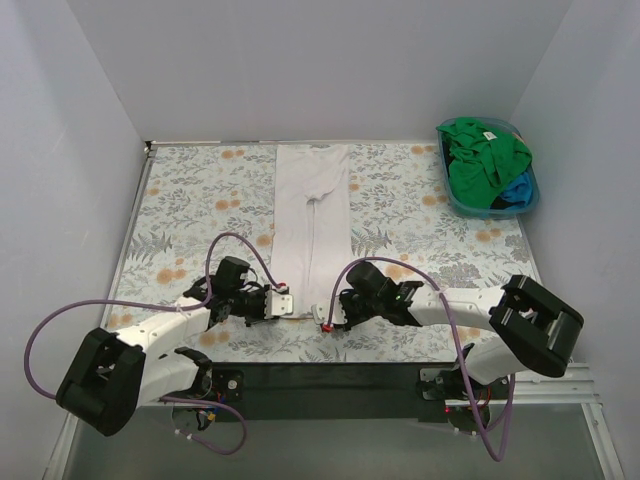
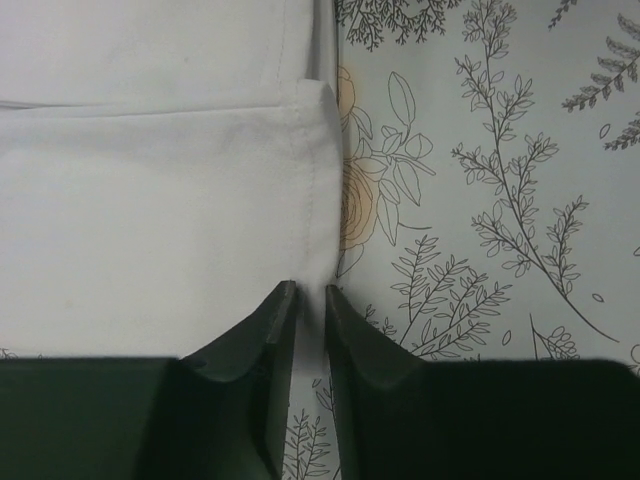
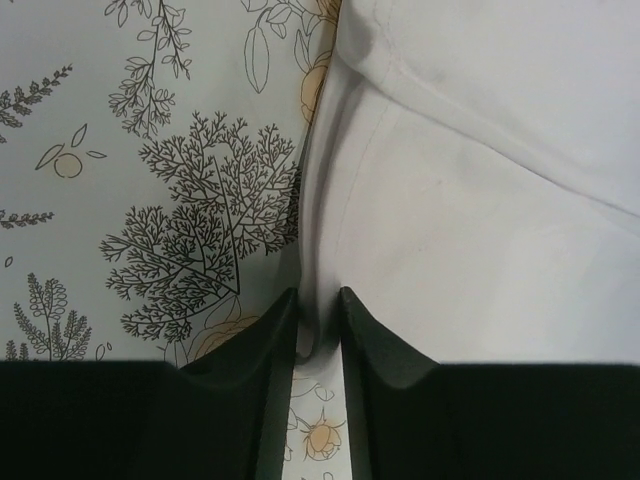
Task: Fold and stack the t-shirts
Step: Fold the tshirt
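Observation:
A white t-shirt lies folded into a long narrow strip down the middle of the floral cloth, its sides turned in. My left gripper is closing on the strip's near left corner; the left wrist view shows the white hem between its fingertips. My right gripper is closing on the near right corner; the right wrist view shows the white fabric bunched between its fingertips. Green t-shirts and a blue one lie heaped in a bin at the far right.
The clear blue plastic bin stands at the far right corner of the floral table cloth. White walls close in the left, back and right sides. A black strip runs along the near edge between the arm bases.

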